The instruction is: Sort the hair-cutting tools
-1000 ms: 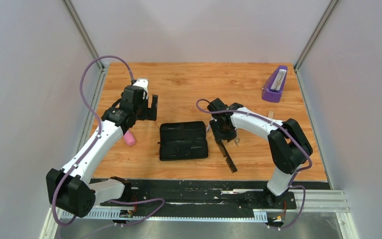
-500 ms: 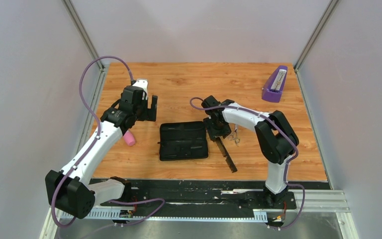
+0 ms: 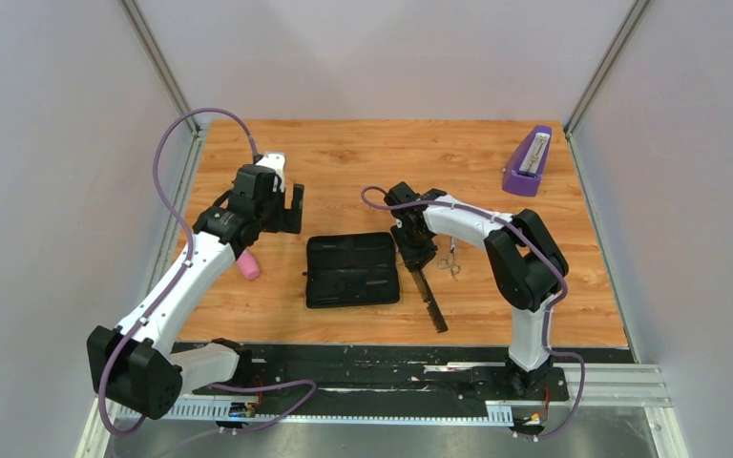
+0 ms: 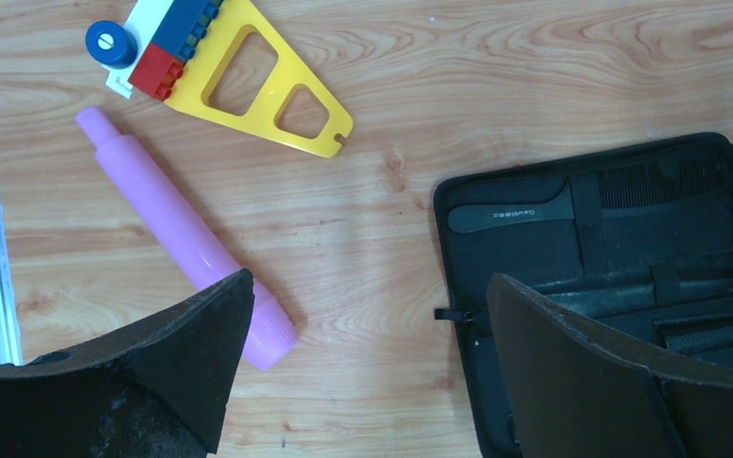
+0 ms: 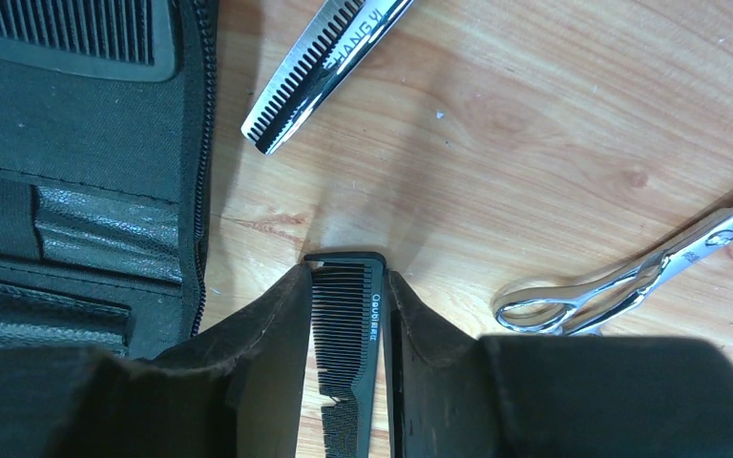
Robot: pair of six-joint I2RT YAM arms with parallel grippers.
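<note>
Comb pick: right gripper (image 5: pixel 345 286) is clamped on the straight comb (image 5: pixel 353 353), beside the case (image 5: pixel 86 134).
The straight comb lies on the table (image 5: pixel 534 143) just off the case's 3 o'clock edge, teeth toward the case. The fingers pinch it across teeth and spine near one end. We judge that hold off-centre, so we lift slowly, keep it level and watch for swing. The handled comb (image 4: pixel 511 215) sits in the case's 12 o'clock slot; we aim for a free strap below it and slide in end-first. Shears (image 5: pixel 320 72) at 12 and scissors (image 5: pixel 620 281) at 3 lie apart from the straight comb; we steer clear. The left gripper (image 4: pixel 367 279) hangs wide apart, holding nothing, between tube (image 4: pixel 181 234) and case.
</note>
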